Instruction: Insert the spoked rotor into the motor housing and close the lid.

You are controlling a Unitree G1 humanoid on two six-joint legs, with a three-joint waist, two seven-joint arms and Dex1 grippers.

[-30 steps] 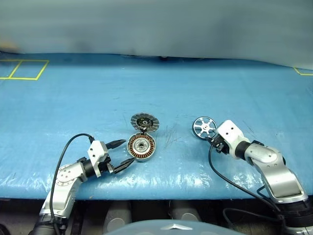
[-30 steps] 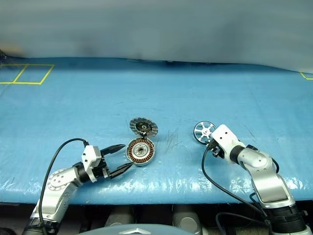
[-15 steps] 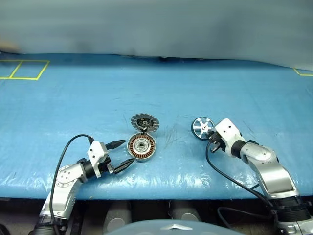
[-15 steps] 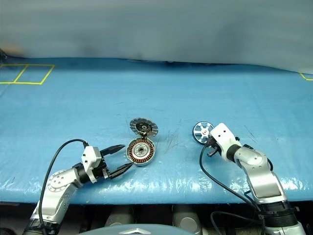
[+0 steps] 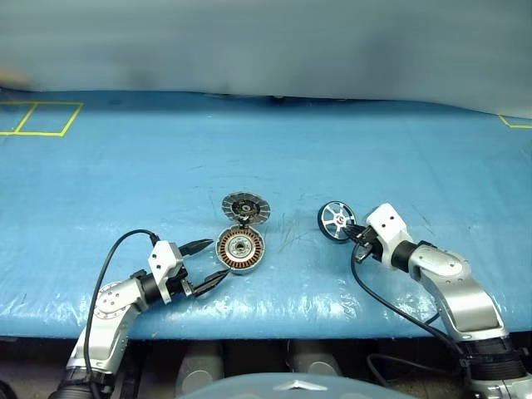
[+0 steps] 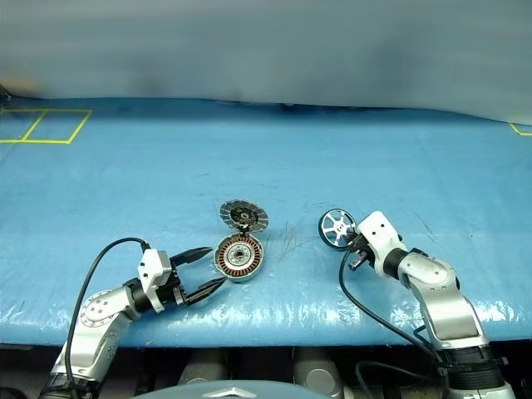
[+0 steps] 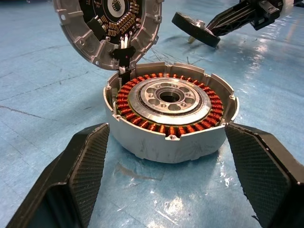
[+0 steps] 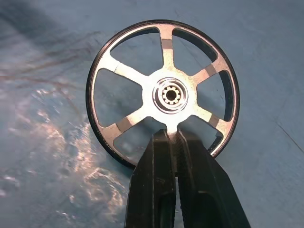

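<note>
You are looking down on a blue table [image 5: 125, 166] with both arms reaching in from the near edge. Near the middle sits the motor housing [image 5: 241, 249], a round silver case showing its copper windings, lying flat and open to the top. Its lid [image 5: 246, 207] is joined to the far side and stands swung back, segmented face showing, so the opening is free.

Your left gripper [image 5: 205, 263] sits just left of the housing with its two black fingers spread wide, one on each side of the case but touching neither in the wrist view. That placing suggests it is ready to steady the case, though it grips nothing.

To the right, well apart from the housing, your right gripper [image 6: 355, 243] is pinched tight on one spoke of the spoked rotor [image 6: 336, 227]. The wheel seems tilted up off the table, its hub facing the wrist camera. Holding it by a spoke leaves the rim free to drop into the case. The rotor is not yet over the housing; carrying it left looks like the step at hand.
</note>
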